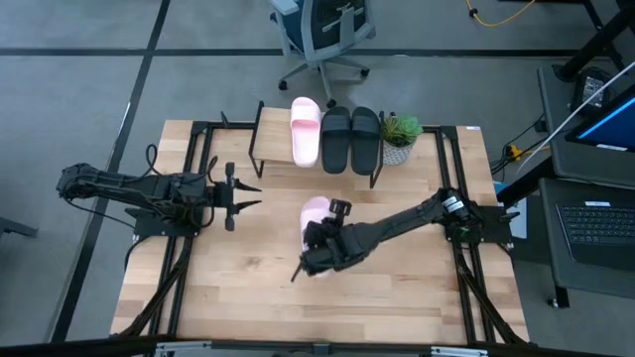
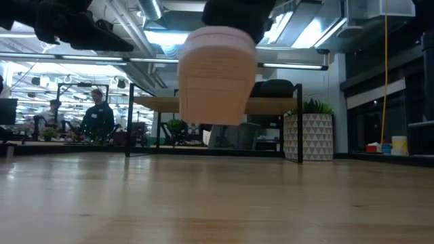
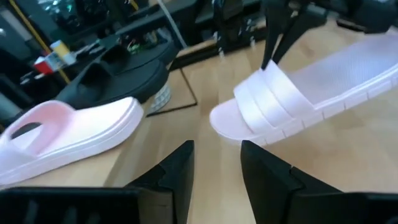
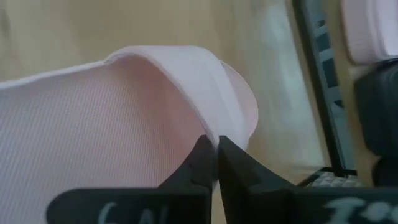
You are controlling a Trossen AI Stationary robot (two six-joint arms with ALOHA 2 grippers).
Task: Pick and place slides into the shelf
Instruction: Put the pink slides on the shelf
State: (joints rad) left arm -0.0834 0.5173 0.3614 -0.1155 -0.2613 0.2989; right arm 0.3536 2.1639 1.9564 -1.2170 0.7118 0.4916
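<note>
One light pink slide [image 1: 316, 210] is in the air over the middle of the table, held by my right gripper [image 4: 214, 146], which is shut on its strap. In the low view this slide [image 2: 217, 74] hangs clear above the tabletop. The other pink slide [image 1: 306, 131] and the two black slides [image 1: 349, 139] lie side by side on the shelf [image 1: 260, 129] at the table's far edge. My left gripper [image 3: 216, 163] is open and empty, at the table's left, pointing toward the held slide [image 3: 298, 87]. My right gripper pinches the pink slide's wide strap at its edge [image 4: 210, 127] between the two fingers, coming from above and slanting down. One finger [image 3: 273, 37] shows on the strap's outer side. The slide is lifted clear of the table, tilted, below the gripper.
A potted plant [image 1: 399, 139] stands at the shelf's right end. Black frame rails [image 1: 198, 159] run along the table's left and right sides. Bare wood lies near the held slide. An office chair [image 1: 322, 35] is beyond the far edge, and people sit far off [image 2: 98, 115].
</note>
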